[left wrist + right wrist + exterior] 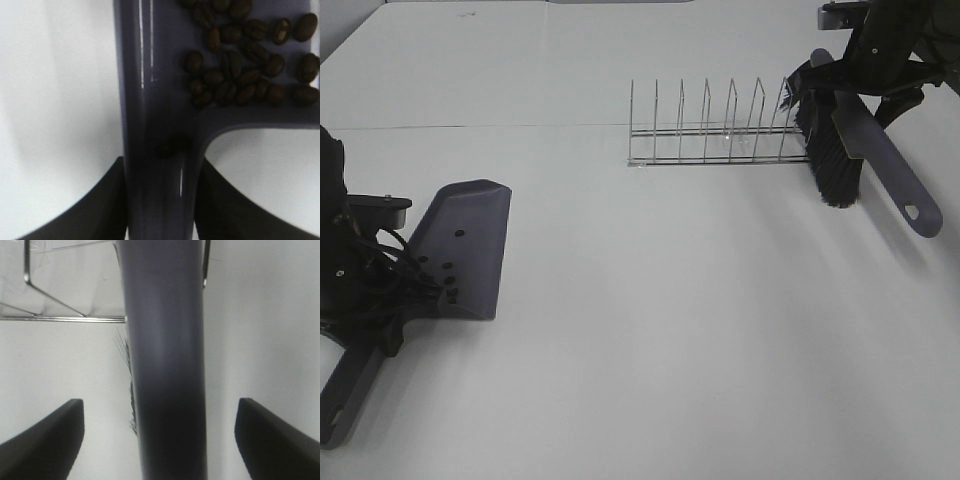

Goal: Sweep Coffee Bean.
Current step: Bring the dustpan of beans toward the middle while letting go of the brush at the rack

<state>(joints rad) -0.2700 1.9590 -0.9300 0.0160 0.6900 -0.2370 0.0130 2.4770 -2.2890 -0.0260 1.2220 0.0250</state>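
The grey dustpan (465, 250) lies on the white table at the left, and my left gripper (390, 295) is shut on its handle (155, 150). Several dark coffee beans (240, 75) are heaped inside the pan close to the handle; from above they show as small dots (448, 272). At the right end of the wire rack the grey brush (835, 150) leans with its black bristles down and its handle (165, 365) slanting toward the front right. My right gripper (865, 60) stands open around that handle, its fingers (45, 440) well apart from it on both sides.
A chrome wire dish rack (710, 135) stands at the back centre-right on the white table (670, 350). The brush rests against the rack's right end (60, 317). The table's far edge runs along the top left.
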